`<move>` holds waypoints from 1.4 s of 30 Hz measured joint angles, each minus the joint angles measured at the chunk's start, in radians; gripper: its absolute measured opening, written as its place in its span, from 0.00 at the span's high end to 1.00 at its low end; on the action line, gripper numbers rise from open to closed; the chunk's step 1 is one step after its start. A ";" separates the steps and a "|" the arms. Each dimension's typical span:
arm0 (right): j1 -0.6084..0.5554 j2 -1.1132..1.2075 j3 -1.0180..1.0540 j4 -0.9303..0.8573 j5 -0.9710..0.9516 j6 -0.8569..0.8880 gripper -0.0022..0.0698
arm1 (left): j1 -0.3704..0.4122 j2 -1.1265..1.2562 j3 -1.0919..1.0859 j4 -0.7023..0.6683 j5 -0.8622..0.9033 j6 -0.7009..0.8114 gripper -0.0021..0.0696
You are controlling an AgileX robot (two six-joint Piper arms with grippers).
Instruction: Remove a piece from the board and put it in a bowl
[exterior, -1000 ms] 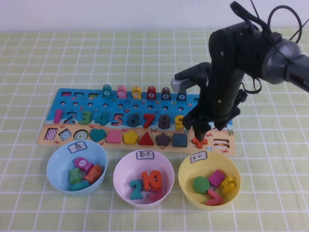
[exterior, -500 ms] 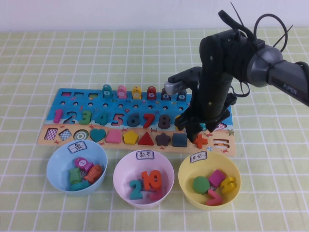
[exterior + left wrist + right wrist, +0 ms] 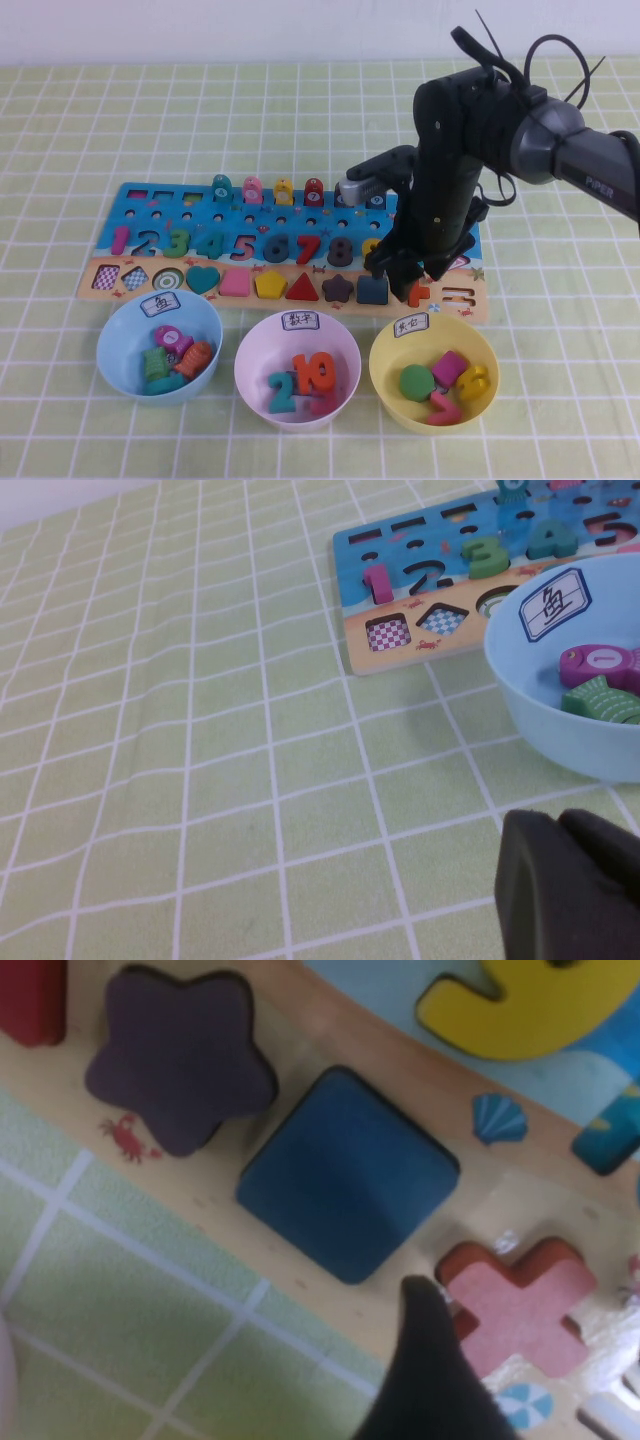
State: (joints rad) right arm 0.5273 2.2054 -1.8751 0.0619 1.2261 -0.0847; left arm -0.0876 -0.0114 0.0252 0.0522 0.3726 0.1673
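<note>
Bowl (image 3: 433, 372) is sitting near the board (image 3: 150, 205); the right end effector (image 3: 405, 280) is hovering over the cross (image 3: 418, 294), apparently open, gripping nothing. Left wrist view: the left end effector (image 3: 570, 885) is parked above the tabletop (image 3: 200, 780), opening unclear. Right wrist view: one fingertip (image 3: 425, 1320) is above the edge of the cross (image 3: 525, 1300) in its slot.

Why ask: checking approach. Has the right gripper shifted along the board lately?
Yes. The right gripper moved left along the board, now beside the orange-red plus piece.
</note>
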 joint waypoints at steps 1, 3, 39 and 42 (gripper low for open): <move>0.000 0.000 0.004 0.003 0.000 -0.005 0.43 | 0.000 0.000 0.000 0.000 0.000 0.000 0.98; 0.000 0.000 0.006 0.005 0.000 -0.013 0.43 | 0.000 0.000 0.000 0.000 0.000 0.000 0.98; 0.000 0.020 0.007 0.030 0.000 -0.091 0.45 | 0.000 0.000 0.000 0.002 0.000 0.000 0.98; 0.000 0.020 0.007 0.028 0.000 -0.092 0.48 | 0.000 0.000 0.000 0.003 0.000 0.000 0.98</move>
State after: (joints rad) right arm 0.5273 2.2253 -1.8684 0.0901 1.2261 -0.1768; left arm -0.0876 -0.0114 0.0252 0.0549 0.3726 0.1673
